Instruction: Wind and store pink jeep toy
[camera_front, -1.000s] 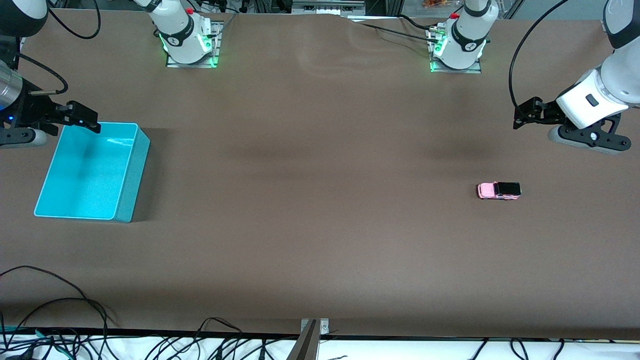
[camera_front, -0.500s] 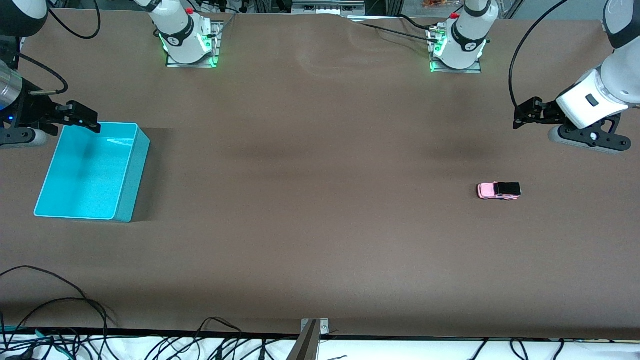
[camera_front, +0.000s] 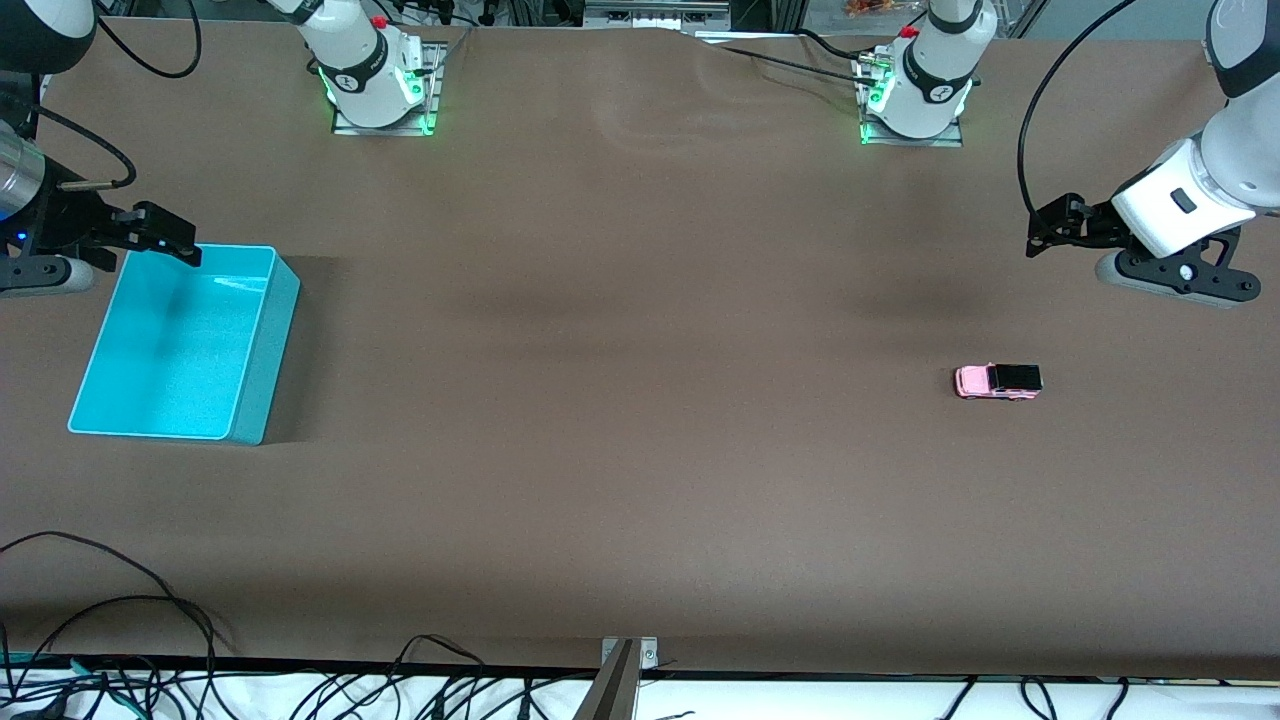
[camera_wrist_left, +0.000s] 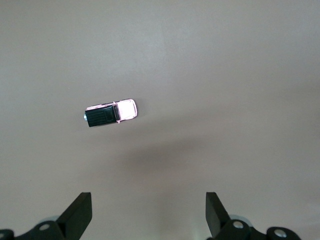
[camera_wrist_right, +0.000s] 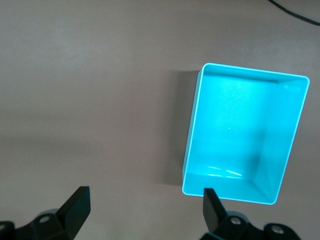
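Looking at the last second, nothing's moving: I'm keeping both the left gripper and right gripper hovering open, and the pink jeep toy is sitting untouched on the table near the left arm's end, well apart from the bin.

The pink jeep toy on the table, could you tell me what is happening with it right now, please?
Nothing is handling the pink jeep toy at this moment. It sits on the brown table toward the left arm's end. The left claw hangs open over the table near it and holds nothing. The right claw hangs open over the rim of the empty turquoise bin at the right arm's end.
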